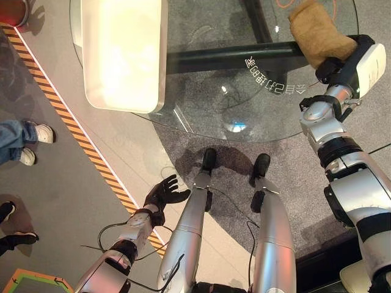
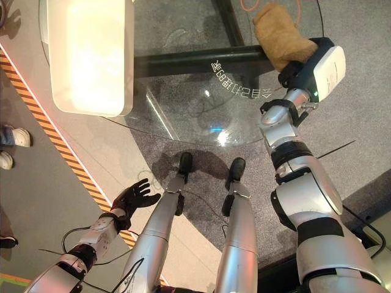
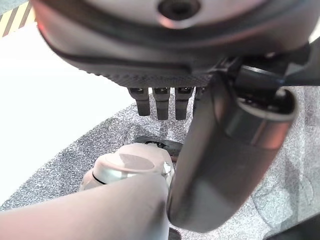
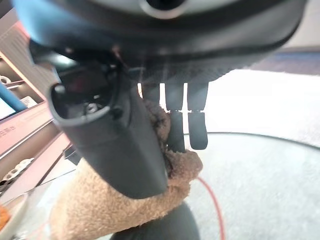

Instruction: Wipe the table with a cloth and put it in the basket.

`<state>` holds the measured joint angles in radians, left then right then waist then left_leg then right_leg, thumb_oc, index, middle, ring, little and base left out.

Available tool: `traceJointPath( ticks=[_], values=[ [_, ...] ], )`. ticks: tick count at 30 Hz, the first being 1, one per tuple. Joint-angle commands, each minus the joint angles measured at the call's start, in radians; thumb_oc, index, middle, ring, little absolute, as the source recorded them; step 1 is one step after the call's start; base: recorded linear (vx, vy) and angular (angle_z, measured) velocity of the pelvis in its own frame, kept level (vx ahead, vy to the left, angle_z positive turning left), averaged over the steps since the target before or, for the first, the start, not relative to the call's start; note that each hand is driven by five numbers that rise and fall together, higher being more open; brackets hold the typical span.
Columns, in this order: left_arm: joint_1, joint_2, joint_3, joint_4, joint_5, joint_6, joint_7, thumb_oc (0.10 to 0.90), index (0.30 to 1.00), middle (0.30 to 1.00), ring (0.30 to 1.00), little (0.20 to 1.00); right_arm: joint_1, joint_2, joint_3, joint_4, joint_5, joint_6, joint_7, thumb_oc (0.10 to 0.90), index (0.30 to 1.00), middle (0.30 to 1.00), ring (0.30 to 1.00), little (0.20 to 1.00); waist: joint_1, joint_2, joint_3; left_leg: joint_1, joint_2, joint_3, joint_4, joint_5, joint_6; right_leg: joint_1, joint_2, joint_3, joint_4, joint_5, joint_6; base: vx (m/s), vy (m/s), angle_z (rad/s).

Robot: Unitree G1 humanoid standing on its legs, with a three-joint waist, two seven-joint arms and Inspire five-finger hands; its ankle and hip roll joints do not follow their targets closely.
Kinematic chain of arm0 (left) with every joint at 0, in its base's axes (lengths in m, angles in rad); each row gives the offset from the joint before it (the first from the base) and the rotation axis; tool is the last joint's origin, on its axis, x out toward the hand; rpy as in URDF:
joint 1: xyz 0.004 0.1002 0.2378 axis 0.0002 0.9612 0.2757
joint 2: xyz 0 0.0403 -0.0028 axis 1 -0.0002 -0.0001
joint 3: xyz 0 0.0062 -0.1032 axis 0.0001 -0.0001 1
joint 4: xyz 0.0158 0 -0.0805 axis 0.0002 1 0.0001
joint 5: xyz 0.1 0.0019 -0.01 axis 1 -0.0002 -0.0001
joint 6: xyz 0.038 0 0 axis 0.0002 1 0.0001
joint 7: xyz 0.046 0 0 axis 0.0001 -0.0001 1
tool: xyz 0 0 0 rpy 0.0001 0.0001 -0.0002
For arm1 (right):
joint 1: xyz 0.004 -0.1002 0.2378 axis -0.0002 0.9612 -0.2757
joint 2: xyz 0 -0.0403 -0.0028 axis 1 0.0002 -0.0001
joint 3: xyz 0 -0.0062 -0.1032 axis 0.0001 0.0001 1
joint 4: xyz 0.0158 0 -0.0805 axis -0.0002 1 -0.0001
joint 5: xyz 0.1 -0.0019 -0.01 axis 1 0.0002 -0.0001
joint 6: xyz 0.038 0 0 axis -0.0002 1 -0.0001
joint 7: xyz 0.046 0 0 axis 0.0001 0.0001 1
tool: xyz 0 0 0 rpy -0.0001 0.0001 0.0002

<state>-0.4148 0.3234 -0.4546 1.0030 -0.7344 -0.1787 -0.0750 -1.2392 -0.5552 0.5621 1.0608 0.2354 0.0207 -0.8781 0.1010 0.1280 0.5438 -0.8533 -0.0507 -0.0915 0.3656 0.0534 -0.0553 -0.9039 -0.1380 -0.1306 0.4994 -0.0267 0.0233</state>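
A brown fluffy cloth (image 1: 317, 33) rests on the far right part of the round glass table (image 1: 201, 97). My right hand (image 1: 332, 66) is shut on its near end; in the right wrist view the thumb (image 4: 125, 145) lies over the cloth (image 4: 100, 200) and the fingers reach behind it. A white rectangular basket (image 1: 122, 91) stands on the table's left side, well apart from the cloth. My left hand (image 1: 164, 195) hangs low beside the table, about level with its top, open with its fingers (image 3: 162, 102) spread and holding nothing.
A dark beam (image 1: 232, 55) runs under the glass. An orange-and-black striped line (image 1: 79, 134) crosses the floor on the left. Beyond it stand people's shoes (image 1: 36, 133) and a dark shoe (image 1: 15, 238). An orange cable (image 2: 244, 6) lies at the far side.
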Motion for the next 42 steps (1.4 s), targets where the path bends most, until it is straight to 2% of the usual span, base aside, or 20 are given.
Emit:
traceJointPath(
  ticks=[1, 5, 9, 22, 33, 42],
  values=[
    [0.043, 0.018, 0.036, 0.016, -0.005, -0.008, -0.001, 0.8, 0.9, 0.9, 0.9, 0.9, -0.083, -0.076, 0.098, -0.17, -0.097, -0.07, 0.073, 0.1, 0.3, 0.3, 0.3, 0.2, 0.029, 0.019, -0.024, 0.047, -0.037, 0.088, 0.011, -0.053, 0.057, 0.041, 0.057, -0.057, -0.027, -0.034, -0.007, -0.01, 0.0, -0.03],
    [0.042, 0.015, 0.044, 0.021, 0.006, -0.012, -0.002, 0.8, 0.9, 0.9, 0.9, 0.9, -0.063, -0.049, 0.159, -0.261, -0.166, -0.021, 0.194, 0.1, 0.3, 0.3, 0.3, 0.2, 0.032, 0.019, -0.024, 0.051, -0.039, 0.089, 0.004, -0.048, 0.056, 0.046, 0.055, -0.064, -0.028, -0.037, -0.01, 0.0, 0.0, 0.0],
    [0.039, 0.014, 0.05, 0.027, 0.013, -0.014, -0.004, 0.8, 0.9, 0.9, 0.9, 0.9, -0.035, -0.024, 0.208, -0.332, -0.206, -0.001, 0.302, 0.1, 0.3, 0.3, 0.3, 0.2, 0.033, 0.015, -0.024, 0.054, -0.039, 0.091, 0.0, -0.043, 0.054, 0.051, 0.054, -0.07, -0.031, -0.04, -0.012, 0.0, 0.0, 0.0],
    [0.016, -0.013, 0.053, 0.029, 0.035, -0.008, 0.015, 0.8, 0.9, 0.9, 0.9, 0.9, 0.06, 0.084, 0.301, -0.442, -0.251, 0.002, 0.586, 0.1, 0.3, 0.3, 0.3, 0.2, 0.032, 0.013, -0.024, 0.055, -0.039, 0.098, -0.013, -0.03, 0.046, 0.052, 0.054, -0.074, -0.035, -0.044, -0.014, 0.0, 0.0, 0.0],
    [0.006, -0.028, 0.053, 0.027, 0.043, -0.002, 0.026, 0.8, 0.9, 0.9, 0.9, 0.9, 0.13, 0.149, 0.336, -0.488, -0.239, 0.014, 0.696, 0.1, 0.3, 0.3, 0.3, 0.2, 0.03, 0.015, -0.024, 0.059, -0.042, 0.1, -0.021, -0.021, 0.041, 0.051, 0.051, -0.075, -0.039, -0.04, -0.012, 0.0, 0.0, 0.0],
    [-0.008, -0.028, 0.054, 0.031, 0.032, -0.003, 0.031, 0.8, 0.9, 0.9, 0.9, 0.9, 0.135, 0.152, 0.332, -0.473, -0.224, 0.014, 0.663, 0.1, 0.3, 0.3, 0.3, 0.2, 0.028, 0.014, -0.024, 0.06, -0.04, 0.1, -0.022, -0.017, 0.04, 0.049, 0.051, -0.069, -0.04, -0.034, -0.011, 0.0, 0.0, 0.0]
  ],
)
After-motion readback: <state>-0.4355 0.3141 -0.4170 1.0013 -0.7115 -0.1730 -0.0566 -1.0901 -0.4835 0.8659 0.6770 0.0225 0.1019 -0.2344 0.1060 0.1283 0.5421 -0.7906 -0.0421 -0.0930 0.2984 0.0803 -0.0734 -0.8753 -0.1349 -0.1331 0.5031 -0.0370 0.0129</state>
